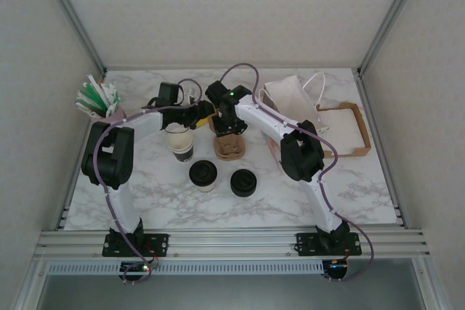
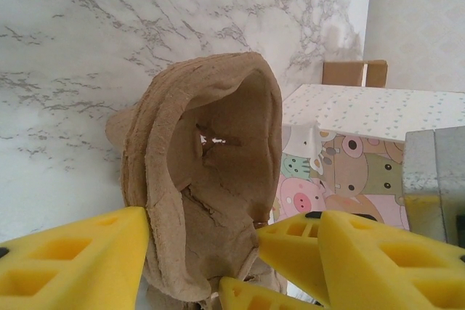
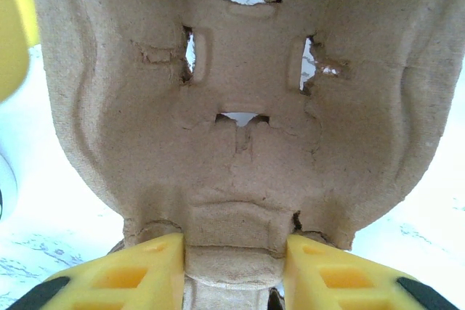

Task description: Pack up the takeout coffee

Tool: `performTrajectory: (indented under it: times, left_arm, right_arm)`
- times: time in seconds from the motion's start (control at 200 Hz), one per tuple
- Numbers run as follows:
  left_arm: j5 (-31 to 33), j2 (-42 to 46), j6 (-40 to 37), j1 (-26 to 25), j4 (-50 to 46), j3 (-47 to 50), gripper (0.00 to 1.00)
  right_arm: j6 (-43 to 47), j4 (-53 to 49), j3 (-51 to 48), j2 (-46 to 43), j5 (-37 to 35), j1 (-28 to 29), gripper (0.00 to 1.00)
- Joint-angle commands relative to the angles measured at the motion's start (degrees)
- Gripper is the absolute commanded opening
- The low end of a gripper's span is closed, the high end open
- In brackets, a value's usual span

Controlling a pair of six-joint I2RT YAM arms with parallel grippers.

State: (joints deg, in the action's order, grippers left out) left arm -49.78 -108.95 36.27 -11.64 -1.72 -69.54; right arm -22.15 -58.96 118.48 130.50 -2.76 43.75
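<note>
The takeout coffee [image 1: 203, 174] is standing upright on the marble tabletop [image 1: 349, 186], toward the near middle. It is wearing its round black lid, with a sliver of cream-white paper wall showing beneath. It is sitting just left of a loose black lid [image 1: 243, 183].

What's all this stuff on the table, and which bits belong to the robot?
takeout coffee: one, black lid on cream cup, front centre
lidless cup: one, cream over black band, left of cup carrier
loose lid: one, black, right of takeout coffee
cup carrier: one, brown pulp, centre
packets: bunch, green-white, back left corner
cloth bag: one, off-white, back right
tray: one, brown, right side
table: one, white marble, underneath
left gripper: one, yellow fingers, astride the cup carrier
right gripper: one, yellow fingers, clamped on the cup carrier
</note>
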Motion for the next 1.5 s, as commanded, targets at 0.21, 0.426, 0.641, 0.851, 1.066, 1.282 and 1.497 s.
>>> performTrajectory:
  times: [0.21,0.426,0.641,0.851,1.066,1.282,1.497]
  left_arm:
    - [-2.3,1.0,-0.3,-2.2,-0.3,0.0,0.66]
    - [-3.5,0.6,0.8,-3.0,1.4,-0.2,0.66]
    - [-3.6,0.7,1.2,-3.5,1.7,0.1,0.67]
    - [-3.2,-0.3,1.3,-3.4,2.3,0.8,0.68]
    - [-3.2,-0.6,1.6,-3.4,3.1,1.2,0.71]
    - [-3.2,-0.5,1.6,-3.5,3.1,1.5,0.72]
    - [-2.8,1.3,2.3,-2.7,3.5,1.7,0.76]
  right_arm:
    - [0.1,0.6,0.2,-2.4,1.3,0.1,0.37]
    - [0.3,1.0,-0.2,-2.4,2.5,0.1,0.37]
    - [0.5,1.2,-0.6,-2.7,2.5,0.1,0.36]
    - [0.0,2.6,-2.1,-4.3,0.9,0.1,0.36]
    - [-0.8,4.4,-4.2,-5.4,0.9,0.0,0.37]
    - [-1.0,4.6,-4.7,-4.8,1.0,0.0,0.36]
    - [-1.5,3.7,-5.0,-6.5,-0.3,0.0,0.36]
